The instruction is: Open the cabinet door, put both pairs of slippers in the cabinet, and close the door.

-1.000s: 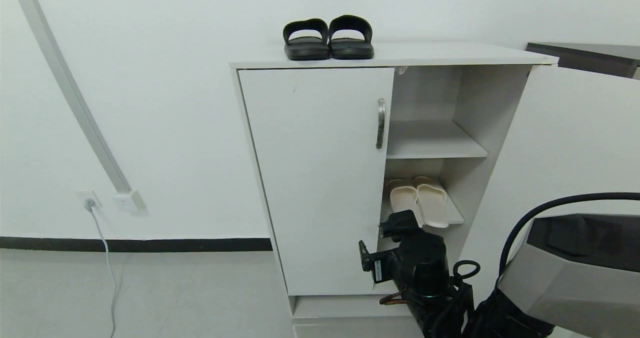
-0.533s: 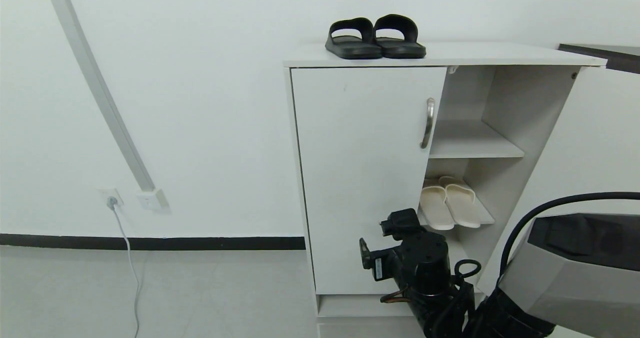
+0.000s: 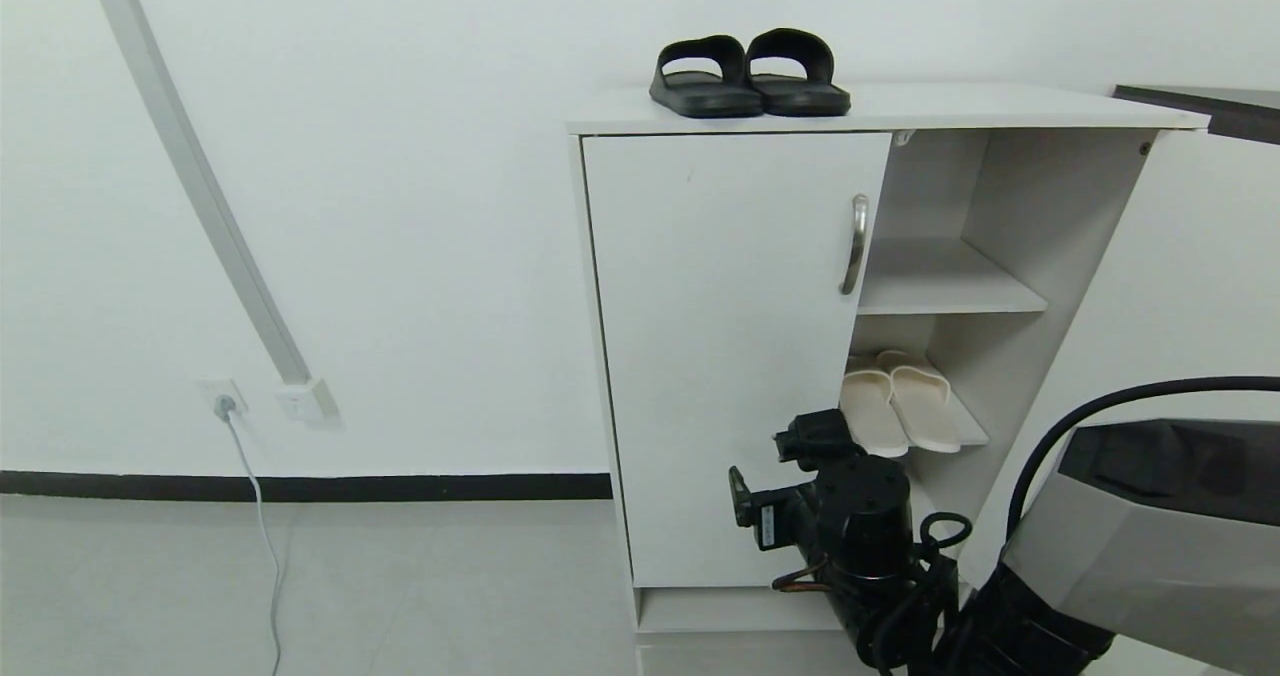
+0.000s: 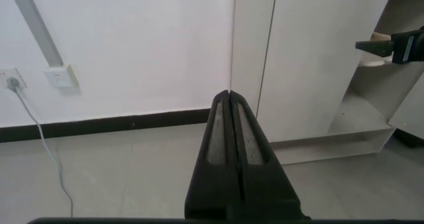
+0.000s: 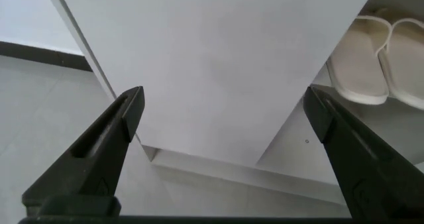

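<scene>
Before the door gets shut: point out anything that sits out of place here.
The black slippers sit on the cabinet's top, not inside it. The cream slippers lie side by side on a shelf inside, the right door open. Nothing looks askew or damaged.

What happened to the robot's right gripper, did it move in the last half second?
Yes. Against the closed door, the right gripper crept up and rightward, nearer the cream slippers.
</scene>
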